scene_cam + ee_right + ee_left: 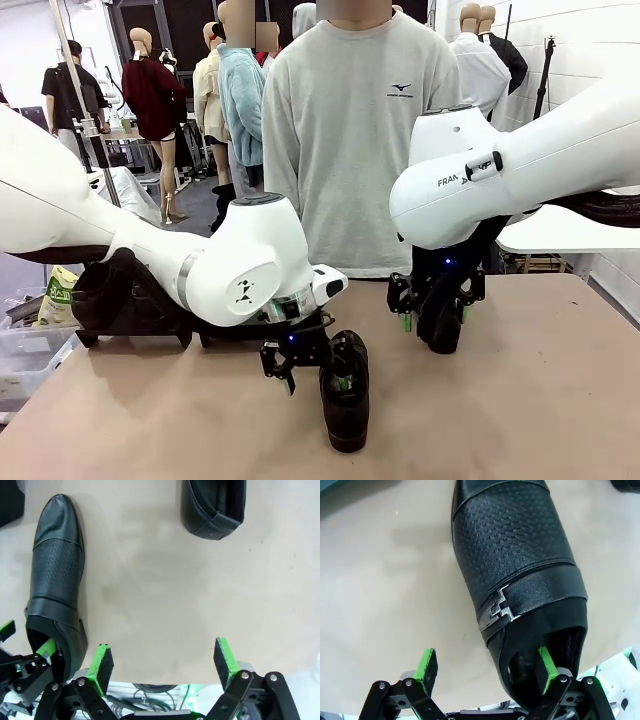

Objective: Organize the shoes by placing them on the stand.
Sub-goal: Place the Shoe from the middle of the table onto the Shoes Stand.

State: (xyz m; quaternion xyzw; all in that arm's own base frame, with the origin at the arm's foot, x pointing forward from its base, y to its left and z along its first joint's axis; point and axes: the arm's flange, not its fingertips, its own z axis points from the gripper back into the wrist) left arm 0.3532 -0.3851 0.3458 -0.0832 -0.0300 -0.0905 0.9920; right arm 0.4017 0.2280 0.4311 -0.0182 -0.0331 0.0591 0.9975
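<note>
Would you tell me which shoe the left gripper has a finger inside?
The perforated shoe with the metal clasp, straddled by the open left gripper: one finger sits in its heel opening. The other shoe lies apart, untouched.

**Table** (560, 400): flat, matt beige-tan top.

1. **Black leather slip-on shoe** (345, 400): perforated vamp, strap with a small metal buckle. Stands on its sole at 6 o'clock, toe toward 12.
2. **Second black leather shoe** (212, 510): only the heel end is visible. In the right wrist view it lies at 2 o'clock from item 1, well apart.
3. **Low black stand** (130, 305): at 10 o'clock, by the left edge.
</note>
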